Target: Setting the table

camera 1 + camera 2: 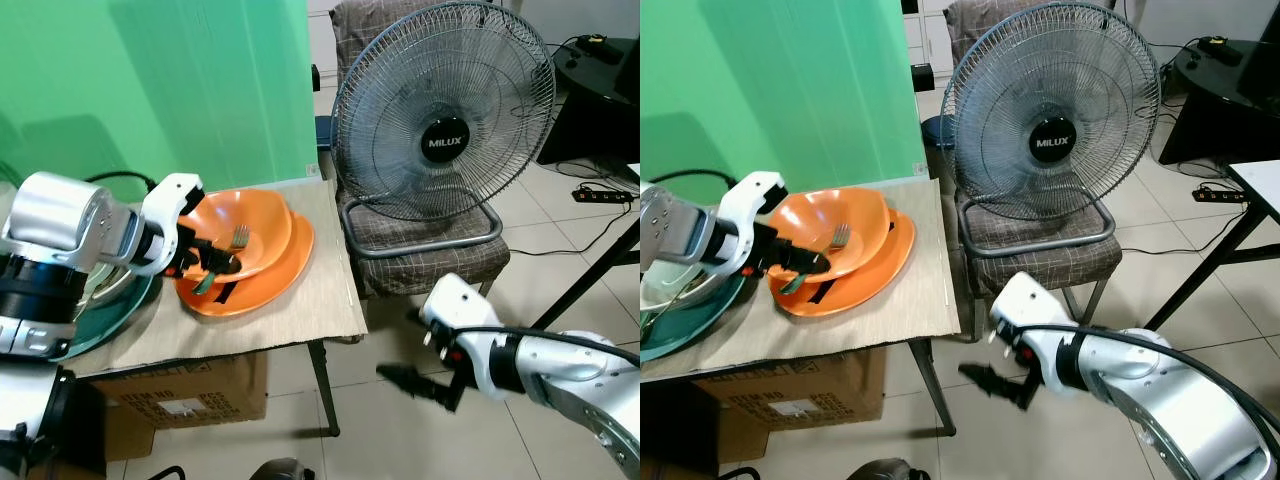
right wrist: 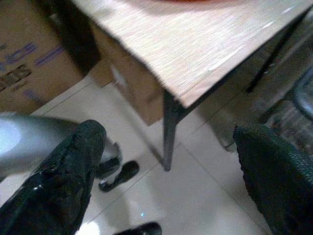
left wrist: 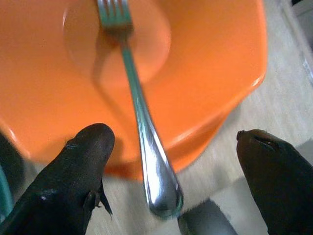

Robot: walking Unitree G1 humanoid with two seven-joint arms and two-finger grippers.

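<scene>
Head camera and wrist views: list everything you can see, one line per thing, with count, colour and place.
Plates: two, orange, stacked on the table.
Fork: one, silver, tines in the top plate, handle over its rim.
Table: one, light wood, before the green wall.
Dish: one, teal, at the table's left end.
Fan: one, grey, on the chair.
Chair: one, brown check, right of the table.
Cardboard boxes: two, brown, under the table.
Left gripper: open, around the fork handle.
Right gripper: open, low beside the table, over the floor.
</scene>
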